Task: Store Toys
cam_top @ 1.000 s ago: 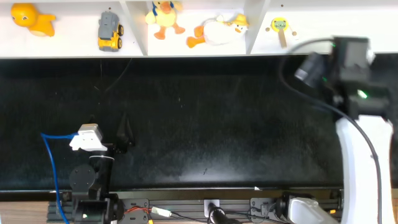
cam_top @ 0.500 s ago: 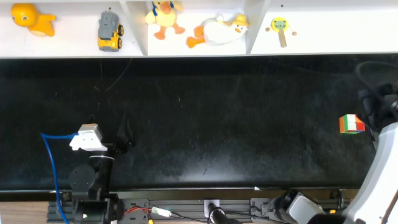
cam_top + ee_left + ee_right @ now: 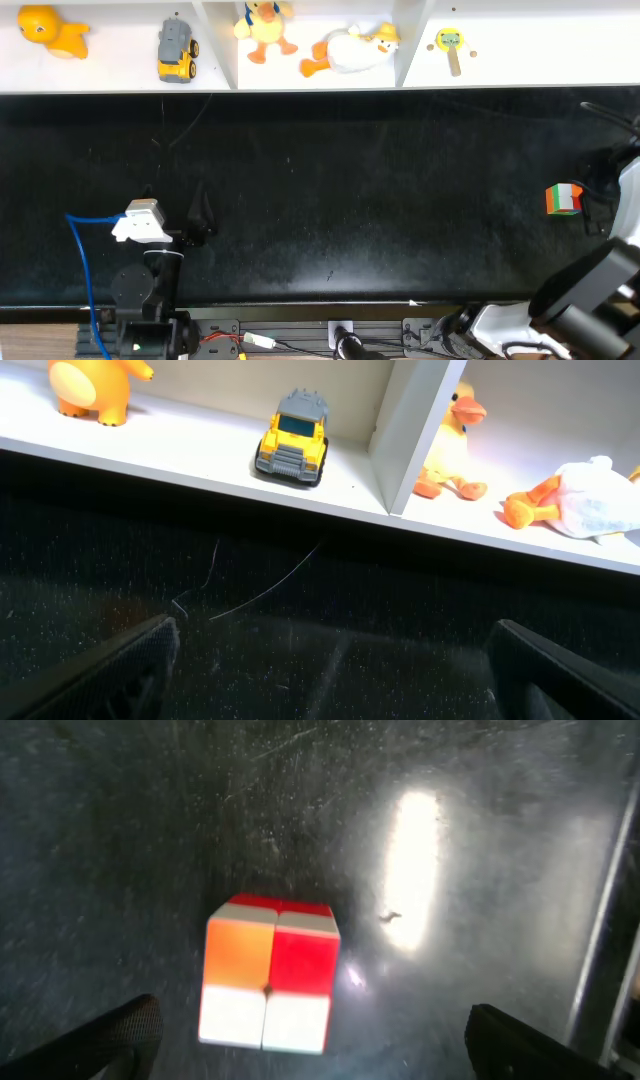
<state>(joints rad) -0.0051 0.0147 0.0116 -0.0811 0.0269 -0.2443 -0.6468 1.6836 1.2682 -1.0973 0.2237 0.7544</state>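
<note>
- Top view: the cube rests on the black mat near the mat's right edge, well apart from the white shelf along the top. It shows red-orange, white and green faces.
- Top view: the right arm stands just beside the cube, on its right. The left gripper is raised at the left of the mat, far from the cube.
- Top view: the shelf bays hold a yellow duck figure, a yellow truck, a plush duck, a white plush duck lying down and a small stick toy.
- Top view, change: the cube lies where it lay half a second ago. The right arm has swung lower, toward the bottom edge. The left arm has not moved.
- Left wrist view: the left gripper's fingers are spread wide with nothing between them, above bare mat. The truck and the two plush ducks stand on the shelf ahead.
- Right wrist view: the right gripper is released, its fingers wide apart and clear of the cube. The cube lies on the mat between them, a two-by-two face up: one orange panel, one red, two white. Panels are plain colour.
</note>
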